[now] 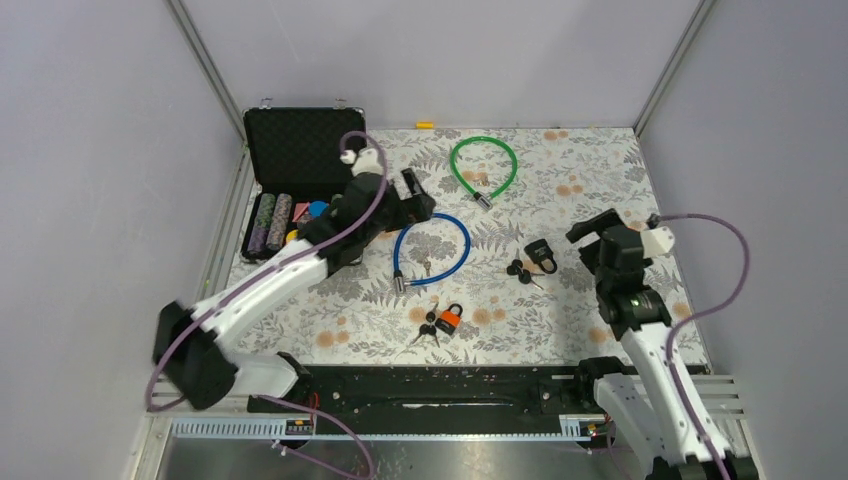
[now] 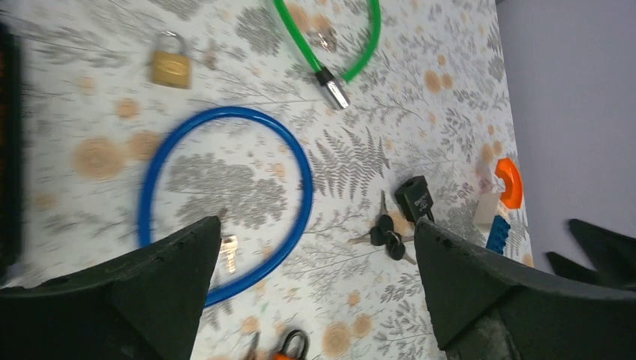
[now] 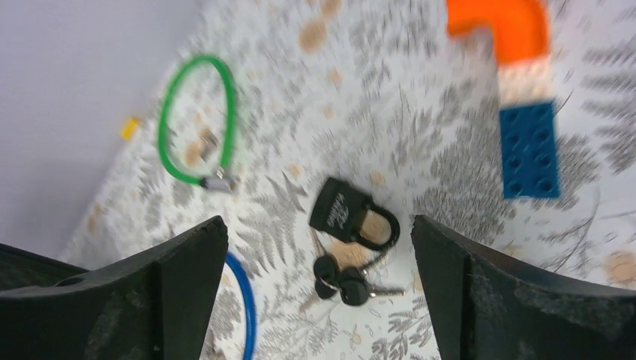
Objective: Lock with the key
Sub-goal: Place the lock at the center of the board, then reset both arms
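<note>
A black padlock lies on the floral mat, its black-headed keys just left of it. Both show in the right wrist view, padlock and keys, and in the left wrist view, padlock and keys. An orange padlock with keys lies nearer the front. My right gripper is open and empty, above and right of the black padlock. My left gripper is open and empty, above the blue cable lock.
A green cable lock lies at the back. A brass padlock lies beside the blue cable, with a small key inside its loop. A blue brick and an orange piece lie right. An open black case stands back left.
</note>
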